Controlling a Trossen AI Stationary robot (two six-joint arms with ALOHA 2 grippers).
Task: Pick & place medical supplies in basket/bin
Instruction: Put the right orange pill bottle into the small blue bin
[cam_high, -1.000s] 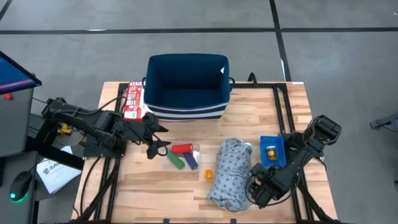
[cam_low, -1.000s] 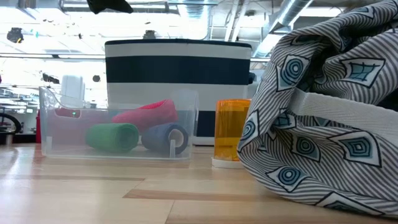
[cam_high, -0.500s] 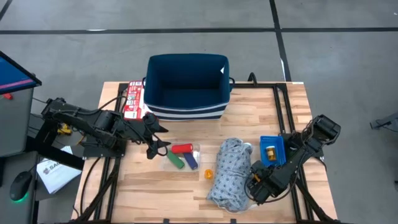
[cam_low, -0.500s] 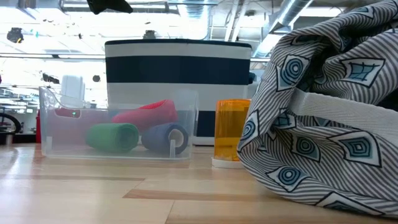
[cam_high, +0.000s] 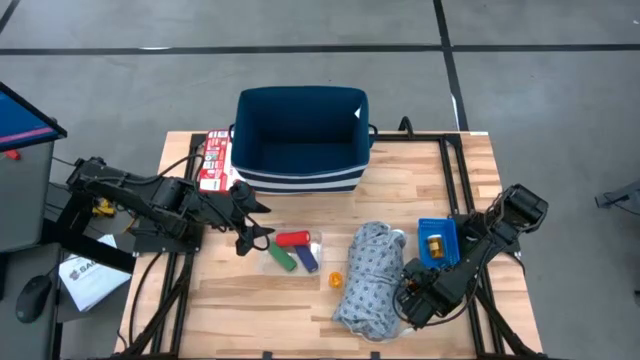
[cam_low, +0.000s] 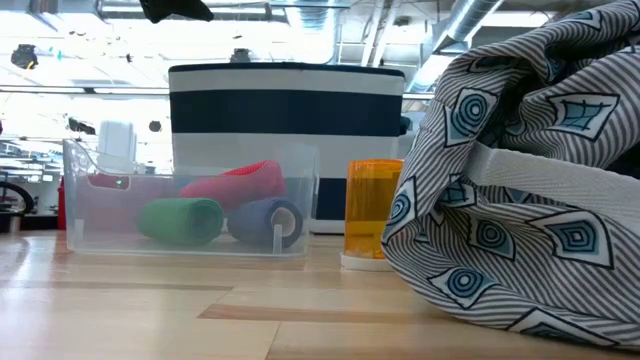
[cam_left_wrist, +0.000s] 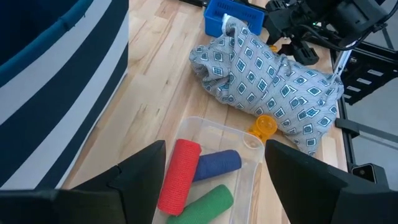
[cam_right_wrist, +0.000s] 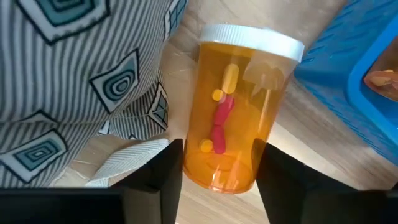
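My right gripper (cam_high: 408, 300) sits low by the near right side of the grey patterned garment (cam_high: 370, 280), shut on an orange pill bottle (cam_right_wrist: 233, 106) that lies between the garment (cam_right_wrist: 74, 81) and the small blue bin (cam_high: 447, 228). A second orange bottle (cam_high: 436, 244) lies in that bin. A third (cam_high: 335, 279) stands upright on its white cap beside the garment. My left gripper (cam_high: 255, 228) hovers open at the left of a clear tray (cam_high: 293, 252) that holds the red (cam_left_wrist: 179, 174), blue (cam_left_wrist: 214, 163) and green (cam_left_wrist: 202, 202) cylinders. The navy basket (cam_high: 300, 178) stands at the far edge. My right gripper (cam_right_wrist: 219, 155) has the orange pill bottle pinched between its two fingers at the base end (cam_right_wrist: 217, 171). One finger is on each side wall. The bottle runs along the fingers, with its white cap (cam_right_wrist: 252, 40) pointing away from me. Whether it rests on the wood I cannot tell.
A red-and-white flat box (cam_high: 213, 160) lies left of the basket. The garment is heaped in the table's middle, close against my right gripper. A black frame (cam_high: 455, 180) runs along the right side of the table. Bare wood shows along the near left.
My right gripper has edged a little toward the garment, staying low. The left arm and the other things have kept still.
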